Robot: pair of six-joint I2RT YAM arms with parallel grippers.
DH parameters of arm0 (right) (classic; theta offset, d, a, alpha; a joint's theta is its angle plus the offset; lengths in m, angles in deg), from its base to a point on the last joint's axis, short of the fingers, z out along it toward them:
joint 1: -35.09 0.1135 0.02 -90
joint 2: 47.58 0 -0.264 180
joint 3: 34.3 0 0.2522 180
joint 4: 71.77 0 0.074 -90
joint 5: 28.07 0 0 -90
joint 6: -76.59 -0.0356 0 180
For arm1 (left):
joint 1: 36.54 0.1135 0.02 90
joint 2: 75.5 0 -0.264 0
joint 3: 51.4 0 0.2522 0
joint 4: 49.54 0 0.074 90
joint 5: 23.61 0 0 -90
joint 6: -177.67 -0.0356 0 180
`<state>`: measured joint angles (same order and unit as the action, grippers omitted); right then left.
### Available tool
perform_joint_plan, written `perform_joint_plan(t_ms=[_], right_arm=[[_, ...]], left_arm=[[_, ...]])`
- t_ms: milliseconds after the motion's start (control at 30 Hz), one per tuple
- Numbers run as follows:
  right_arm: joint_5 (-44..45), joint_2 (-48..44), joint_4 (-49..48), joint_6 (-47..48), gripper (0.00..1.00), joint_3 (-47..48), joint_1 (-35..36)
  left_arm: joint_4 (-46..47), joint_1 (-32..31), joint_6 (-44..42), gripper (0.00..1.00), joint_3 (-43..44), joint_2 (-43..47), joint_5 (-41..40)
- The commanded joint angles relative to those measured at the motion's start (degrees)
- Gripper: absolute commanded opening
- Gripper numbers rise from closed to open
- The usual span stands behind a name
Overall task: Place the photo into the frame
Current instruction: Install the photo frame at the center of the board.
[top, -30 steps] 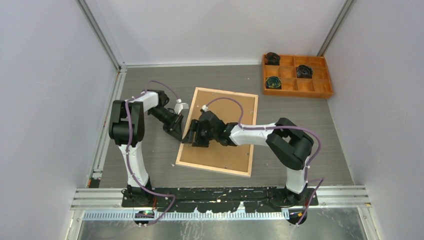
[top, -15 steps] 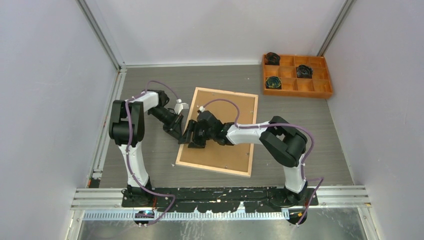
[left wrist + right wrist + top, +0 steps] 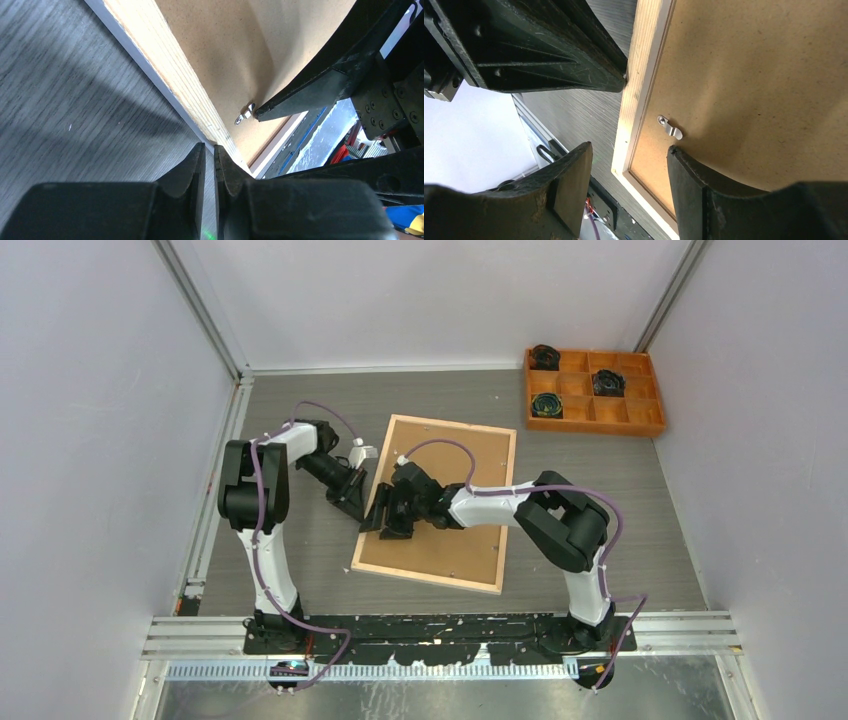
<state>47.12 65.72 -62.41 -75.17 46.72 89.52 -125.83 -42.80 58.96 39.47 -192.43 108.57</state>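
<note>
We count one frame, back up; at its 9 o'clock rail left gripper closed, empty; right gripper half open astride it, empty

You have the frame lying flat and back-up at mid-tabletop, its long sides running near to far, leaning slightly right. Thin light-wood rails enclose a brown backing board with small metal tabs.

The grey wood-grain table carries the frame, lying back up, and an orange tray.
</note>
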Motion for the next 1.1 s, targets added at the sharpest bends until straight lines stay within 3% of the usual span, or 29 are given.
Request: perform_joint_plan(t_ms=[0, 533, 1067], right_arm=[[3.0, -0.2, 2.07, 2.61, 0.61, 2.26, -0.02], [6.84, 1.31, 2.56, 4.37, 0.6, 4.11, -0.64], [2.61, 3.92, -0.06, 3.99, 0.59, 5.57, -0.91]], left_arm=[[0.51, -0.2, -0.21, 0.13, 1.13, 1.15, -0.92], [0.39, -0.42, -0.91, 0.09, 0.62, 1.08, 0.01], [0.43, -0.59, -1.37, 0.09, 0.25, 0.94, -0.14]])
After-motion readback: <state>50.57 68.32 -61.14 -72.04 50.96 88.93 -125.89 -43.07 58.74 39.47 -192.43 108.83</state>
